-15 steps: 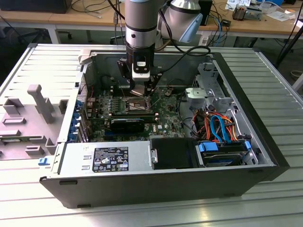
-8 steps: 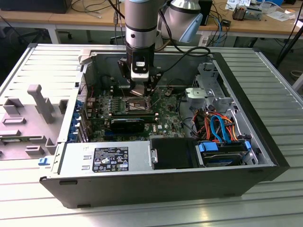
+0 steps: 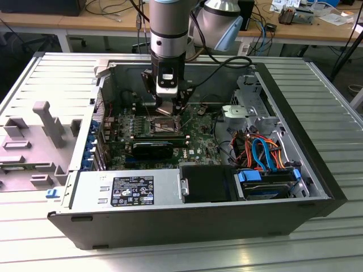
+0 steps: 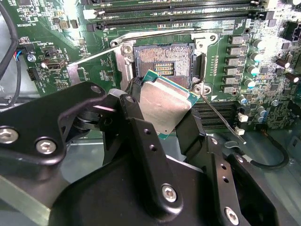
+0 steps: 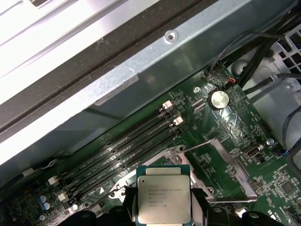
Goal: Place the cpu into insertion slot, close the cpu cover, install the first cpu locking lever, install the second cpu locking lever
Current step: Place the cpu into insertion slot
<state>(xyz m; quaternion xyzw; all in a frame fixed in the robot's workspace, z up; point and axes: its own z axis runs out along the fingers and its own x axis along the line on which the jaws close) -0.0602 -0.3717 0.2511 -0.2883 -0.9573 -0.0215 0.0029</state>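
My gripper (image 4: 162, 118) is shut on the cpu (image 4: 165, 104), a flat grey square chip with a green edge, pinched by its sides between two black fingers (image 4: 141, 127). It hangs tilted just above the insertion slot (image 4: 162, 59), whose dark pin field lies bare. In the first wrist view the cpu (image 5: 163, 197) covers most of the slot. The cpu cover (image 5: 233, 165) is swung open to one side of the slot. Two thin locking levers (image 4: 94, 55) (image 4: 221, 117) stick out unlatched. In the exterior view the gripper (image 3: 170, 109) is low inside the case, over the motherboard.
Long black memory slots (image 4: 178, 14) run beside the socket. A black fan shroud (image 3: 152, 150) and the power supply (image 3: 125, 190) lie nearer the camera. A drive cage with coloured cables (image 3: 266, 153) is on the exterior view's right. The case wall (image 5: 141, 61) stands close behind.
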